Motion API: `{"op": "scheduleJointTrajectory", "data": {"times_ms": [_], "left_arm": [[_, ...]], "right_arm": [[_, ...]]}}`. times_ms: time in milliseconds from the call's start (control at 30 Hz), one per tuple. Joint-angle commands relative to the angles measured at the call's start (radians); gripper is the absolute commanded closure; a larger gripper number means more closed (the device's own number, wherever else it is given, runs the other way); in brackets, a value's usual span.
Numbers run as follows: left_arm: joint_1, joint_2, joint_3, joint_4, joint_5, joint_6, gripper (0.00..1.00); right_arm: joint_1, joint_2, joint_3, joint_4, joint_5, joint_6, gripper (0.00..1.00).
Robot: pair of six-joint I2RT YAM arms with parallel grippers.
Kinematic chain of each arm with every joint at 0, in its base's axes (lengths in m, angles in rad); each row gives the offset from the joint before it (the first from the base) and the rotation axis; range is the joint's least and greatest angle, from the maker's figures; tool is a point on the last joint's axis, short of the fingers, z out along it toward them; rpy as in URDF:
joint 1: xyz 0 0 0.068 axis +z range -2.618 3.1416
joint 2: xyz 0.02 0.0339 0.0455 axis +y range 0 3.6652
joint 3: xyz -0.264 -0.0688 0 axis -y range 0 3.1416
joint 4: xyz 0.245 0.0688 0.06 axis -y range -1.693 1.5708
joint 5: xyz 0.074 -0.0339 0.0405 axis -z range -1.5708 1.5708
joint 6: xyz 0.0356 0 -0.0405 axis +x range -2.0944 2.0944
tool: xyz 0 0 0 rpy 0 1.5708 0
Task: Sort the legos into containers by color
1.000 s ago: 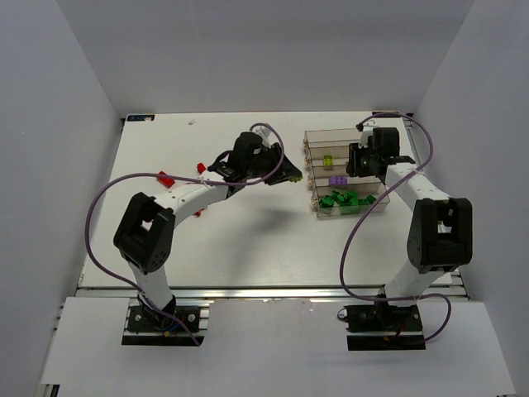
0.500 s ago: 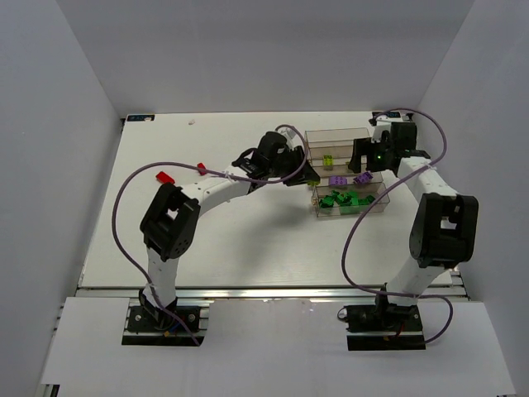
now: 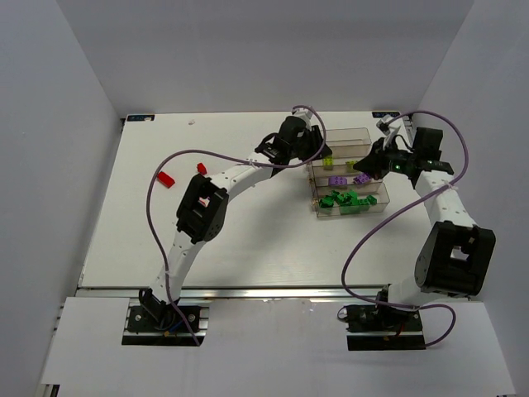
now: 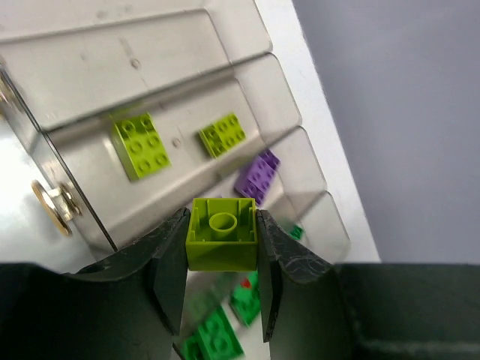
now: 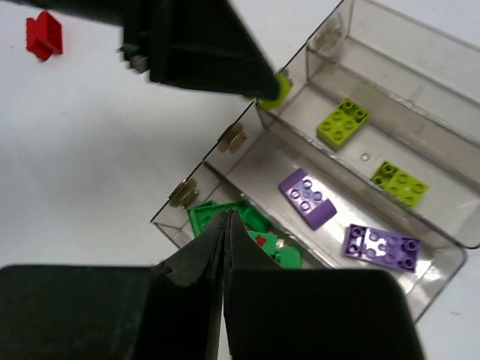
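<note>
The left wrist view shows what the top view hides: the left gripper [image 4: 222, 229] clamps 1 yellow-green brick [image 4: 222, 241] above the containers [image 4: 150, 52]. In the right wrist view, the right gripper [image 5: 223, 225] is pinched closed and empty, over the green bricks [image 5: 199, 217].

Glossy plastic legos [image 4: 222, 240], clear smoky plastic containers [image 4: 150, 67], matt white table [image 3: 248, 240]
</note>
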Motion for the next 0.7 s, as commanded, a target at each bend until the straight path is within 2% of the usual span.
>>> {"op": "scheduleJointTrajectory", "data": {"times_ms": [0,100,200,233,367,467,600,667], "left_arm": [[-0.005,0.042,0.103,-0.008,-0.089,0.07,0.89],[-0.005,0.111,0.195,-0.043,-0.129,0.084,0.84],[-0.005,0.145,0.229,-0.045,-0.181,0.081,0.72],[-0.003,0.15,0.232,-0.033,-0.205,0.079,0.66],[-0.003,0.213,0.325,-0.068,-0.226,0.073,0.49],[-0.003,0.222,0.335,-0.077,-0.213,0.063,0.34],[-0.003,0.207,0.331,-0.071,-0.189,0.059,0.29],[-0.003,0.193,0.33,-0.074,-0.193,0.066,0.28]], "right_arm": [[-0.003,-0.04,-0.036,-0.008,-0.078,-0.023,1.0],[-0.003,-0.069,-0.065,0.002,-0.088,-0.016,0.98],[-0.006,-0.089,-0.094,0.027,-0.101,-0.003,0.94],[-0.006,-0.093,-0.101,0.039,-0.108,0.004,0.93],[-0.007,-0.11,-0.127,0.058,-0.128,0.024,0.88],[-0.007,-0.121,-0.139,0.068,-0.131,0.03,0.8],[-0.007,-0.126,-0.144,0.075,-0.139,0.04,0.64],[-0.007,-0.126,-0.142,0.076,-0.144,0.04,0.6]]}}
